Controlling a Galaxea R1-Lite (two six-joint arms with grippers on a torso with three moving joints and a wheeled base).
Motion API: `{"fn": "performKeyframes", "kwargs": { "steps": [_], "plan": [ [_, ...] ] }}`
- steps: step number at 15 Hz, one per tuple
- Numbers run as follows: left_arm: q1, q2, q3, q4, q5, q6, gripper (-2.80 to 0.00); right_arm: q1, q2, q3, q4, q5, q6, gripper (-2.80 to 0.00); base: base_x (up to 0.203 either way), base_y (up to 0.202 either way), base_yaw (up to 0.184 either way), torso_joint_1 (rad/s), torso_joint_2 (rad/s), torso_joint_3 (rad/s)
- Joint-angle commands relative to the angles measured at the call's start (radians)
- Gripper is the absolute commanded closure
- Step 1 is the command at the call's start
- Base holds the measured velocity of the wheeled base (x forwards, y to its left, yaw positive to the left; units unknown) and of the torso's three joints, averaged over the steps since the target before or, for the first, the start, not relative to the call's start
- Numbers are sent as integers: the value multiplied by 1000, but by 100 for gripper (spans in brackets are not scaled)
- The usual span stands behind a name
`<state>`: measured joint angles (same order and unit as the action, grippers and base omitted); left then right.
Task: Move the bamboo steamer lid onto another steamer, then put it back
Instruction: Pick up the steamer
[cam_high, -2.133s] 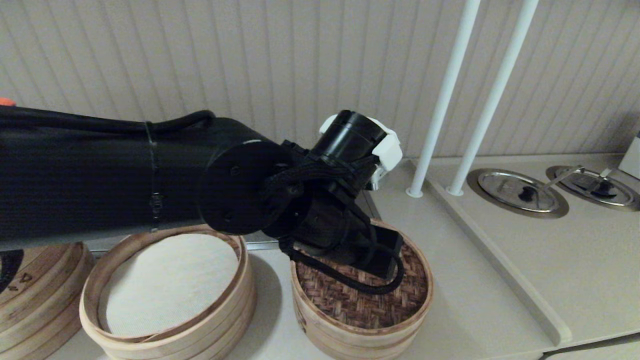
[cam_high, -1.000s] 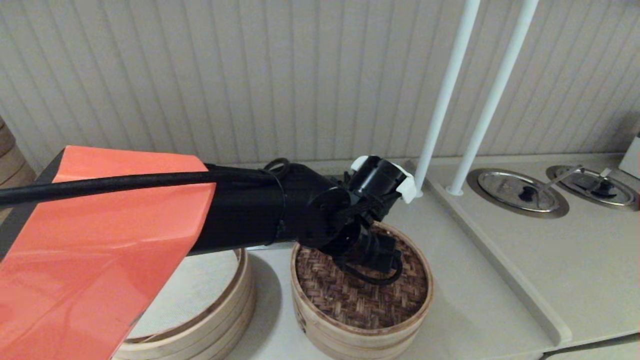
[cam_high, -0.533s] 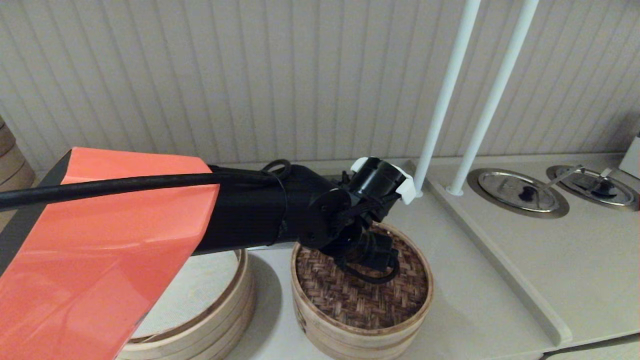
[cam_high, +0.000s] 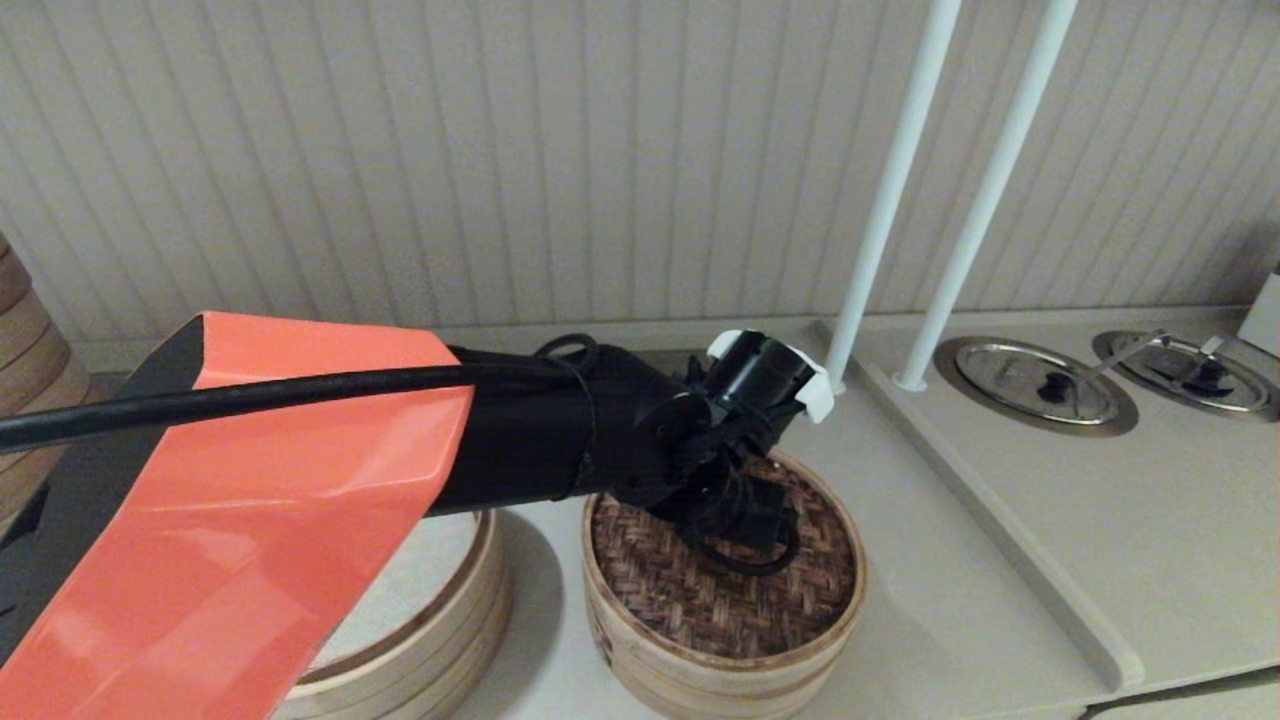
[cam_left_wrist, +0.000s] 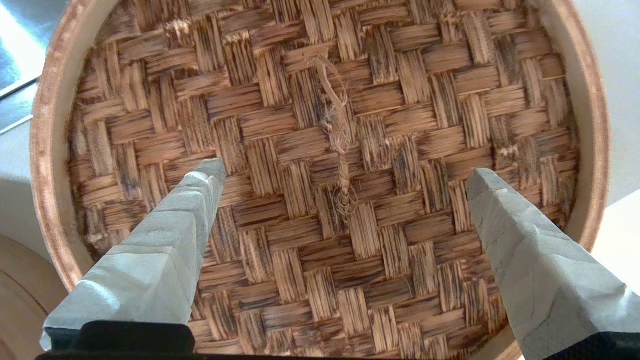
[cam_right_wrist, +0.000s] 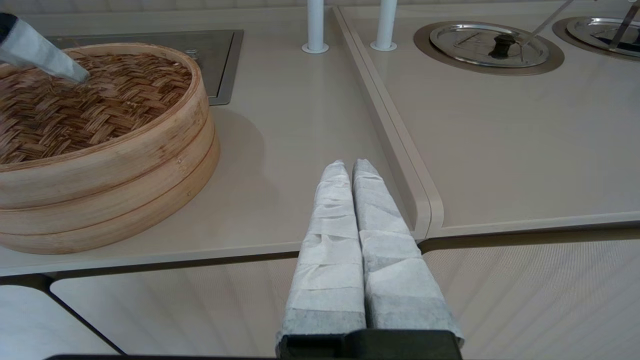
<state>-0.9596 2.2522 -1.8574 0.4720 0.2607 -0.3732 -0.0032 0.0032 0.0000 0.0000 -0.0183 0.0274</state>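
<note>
The bamboo steamer lid (cam_high: 740, 600), brown woven with a pale rim, lies on a pale basket (cam_high: 700, 670) at the counter's middle. My left gripper (cam_left_wrist: 345, 171) hangs open right over the lid (cam_left_wrist: 300, 100), its grey fingers spread on either side of the small twine loop (cam_left_wrist: 340, 140) at the centre. One left fingertip (cam_right_wrist: 55, 65) shows low at the weave (cam_right_wrist: 100, 100); contact cannot be judged. In the head view my wrist (cam_high: 740, 500) hides those fingers. My right gripper (cam_right_wrist: 351, 165) is parked, shut and empty, near the counter's front edge. The dark slatted-floor steamer is out of view.
A basket with a white liner (cam_high: 440, 590) sits left of the lid, half hidden by my orange arm cover (cam_high: 250, 500). A tall stack (cam_high: 25, 350) stands far left. Two white poles (cam_high: 885, 200) rise behind. Steel pot lids (cam_high: 1035, 385) sit in the raised right counter.
My left arm has stretched forward and sunk, bringing the wrist lower over the lid; in the last half second it shifted only slightly. The lid has stayed in place.
</note>
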Motion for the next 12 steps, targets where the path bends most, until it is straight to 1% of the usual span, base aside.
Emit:
{"fn": "performKeyframes", "kwargs": {
  "steps": [1,6,9,12],
  "plan": [
    [1,1,-2,0,4,-3,-280,0,1,3,0,0,0,0,0,0,0,0,0,0],
    [4,11,4,6,13,-1,-280,0,1,3,0,0,2,0,0,0,0,0,0,0],
    [16,26,5,8,37,-1,-280,0,1,3,0,0,0,0,0,0,0,0,0,0],
    [18,34,1,4,37,-1,-280,0,0,3,0,0,0,0,0,0,0,0,0,0]
  ]
}}
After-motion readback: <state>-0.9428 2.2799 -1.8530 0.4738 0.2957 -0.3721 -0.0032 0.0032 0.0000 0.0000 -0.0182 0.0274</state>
